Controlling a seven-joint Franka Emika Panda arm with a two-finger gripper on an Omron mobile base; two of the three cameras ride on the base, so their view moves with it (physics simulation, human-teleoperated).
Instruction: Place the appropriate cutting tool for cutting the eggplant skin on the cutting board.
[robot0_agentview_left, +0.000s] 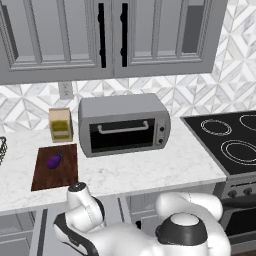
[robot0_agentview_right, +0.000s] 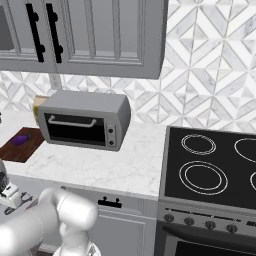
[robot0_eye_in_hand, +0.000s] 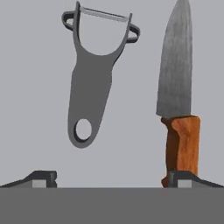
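Note:
In the hand view the grey metal peeler lies flat on a plain grey surface, its forked head away from the hand and its handle hole towards it. My gripper hangs above it, open, nothing between its dark fingertips. The peeler sits ahead of the gap, nearer the left tip. On the counter the dark reddish-brown cutting board lies left of the oven, with the small purple eggplant on it. The arm bends down below the counter's front edge.
An orange-handled knife lies beside the peeler, its handle end by my right fingertip. A grey toaster oven stands mid-counter, a tan box behind the board. A black cooktop lies to the right.

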